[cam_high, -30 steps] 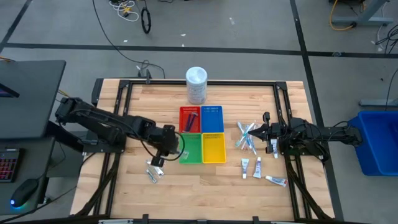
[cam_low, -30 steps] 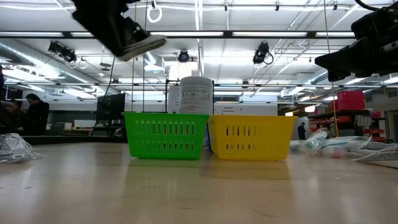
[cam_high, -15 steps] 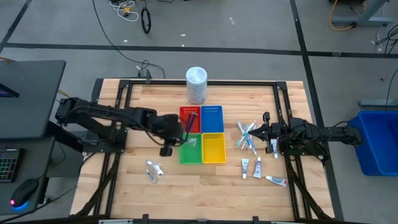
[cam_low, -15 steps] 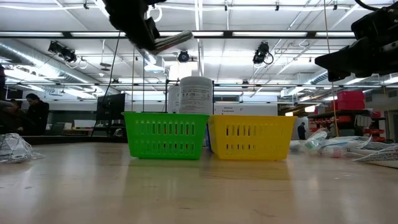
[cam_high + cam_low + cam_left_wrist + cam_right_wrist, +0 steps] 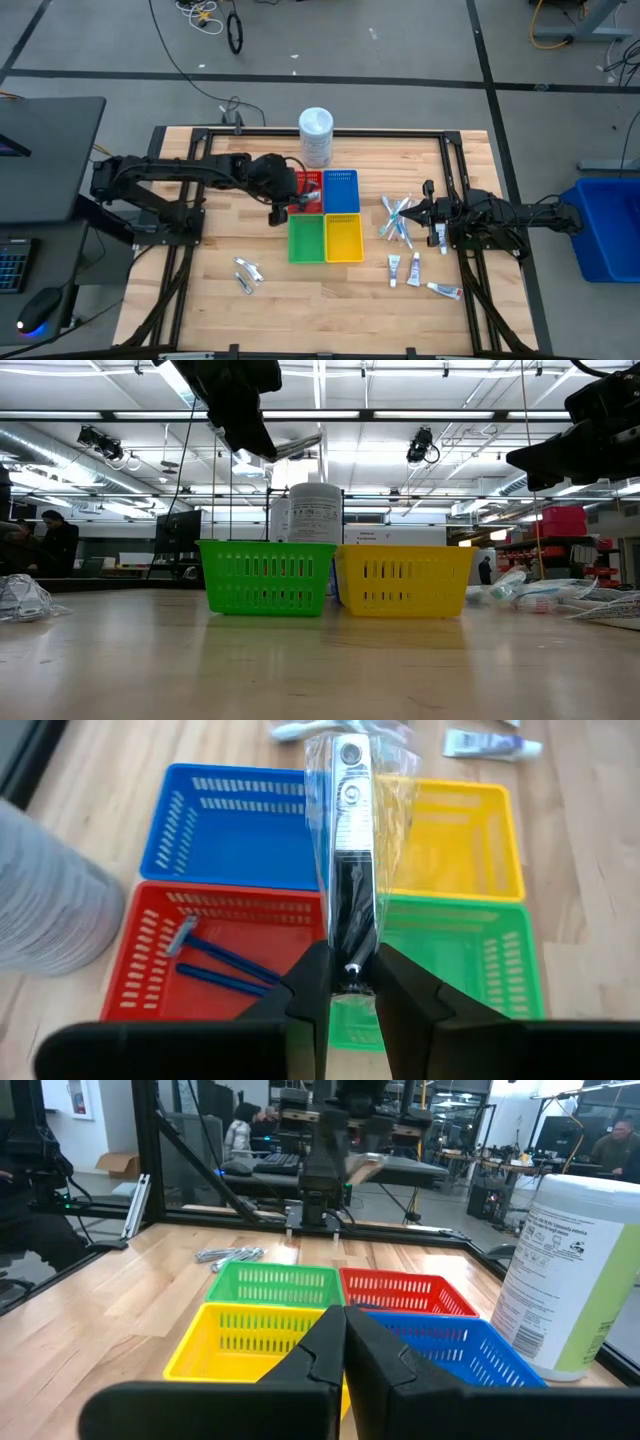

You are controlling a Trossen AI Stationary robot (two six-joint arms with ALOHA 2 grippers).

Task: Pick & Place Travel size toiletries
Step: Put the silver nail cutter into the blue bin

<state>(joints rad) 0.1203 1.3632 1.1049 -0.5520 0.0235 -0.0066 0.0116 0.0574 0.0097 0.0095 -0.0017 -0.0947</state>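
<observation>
My left gripper (image 5: 346,965) (image 5: 290,200) hangs high over the trays, shut on a slim silver-and-black toiletry in a clear wrapper (image 5: 348,840) (image 5: 298,446). Below it the red tray (image 5: 150,975) holds two dark-blue sticks (image 5: 215,962). Silvery nail clippers (image 5: 247,272) lie on the table left of the green tray (image 5: 305,240). Pale-blue and white sticks (image 5: 396,219) are piled right of the trays, with white tubes (image 5: 405,268) nearer the front. My right gripper (image 5: 428,212) (image 5: 345,1325) waits shut beside that pile, touching nothing. My left gripper pinches the wrapped item's dark end (image 5: 350,935) between its two fingers (image 5: 312,970). The fingers lie along the item, which sticks straight out past their tips. It is lifted clear, above where the trays meet; in the low view it slants slightly upward.
A tall white tub (image 5: 316,135) stands just behind the red tray. The blue tray (image 5: 341,190) and the yellow tray (image 5: 344,238) show nothing inside. A third tube (image 5: 443,290) lies near the right front. Bare wood lies in front of the trays (image 5: 320,300).
My left gripper, still shut on the wrapped item, has travelled from the table left of the green tray toward the far edge and a little to the right, ending over the red tray's left part. It rose a little on the way. The right arm has kept still.
</observation>
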